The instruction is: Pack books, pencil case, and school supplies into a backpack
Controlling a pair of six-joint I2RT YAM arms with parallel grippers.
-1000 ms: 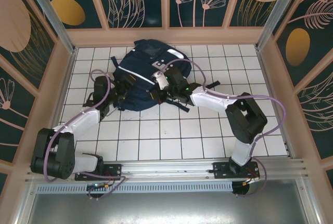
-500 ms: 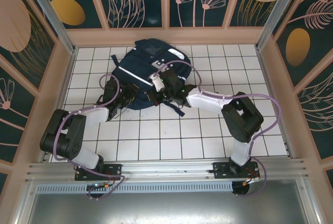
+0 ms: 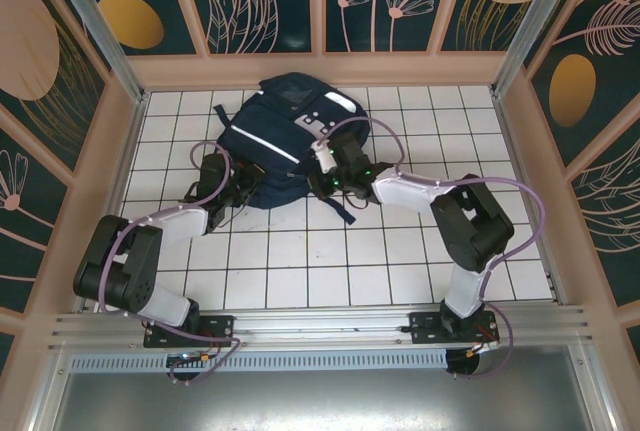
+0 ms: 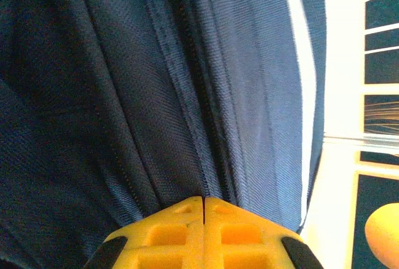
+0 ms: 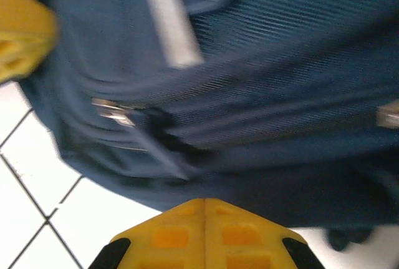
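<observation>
Top external | backpack upper centre | left gripper jaws together at seam | right gripper also together | likely closing-up step; next needs firm fabric pinch

One backpack, two arms — a count of what is on the table.

There is a single navy backpack on one white-tiled table, and it carries two white stripes and one grey patch. There are two robot arms, the left arm and the right arm, and two grippers — the left gripper and the right gripper, each with two yellow fingers.
</observation>
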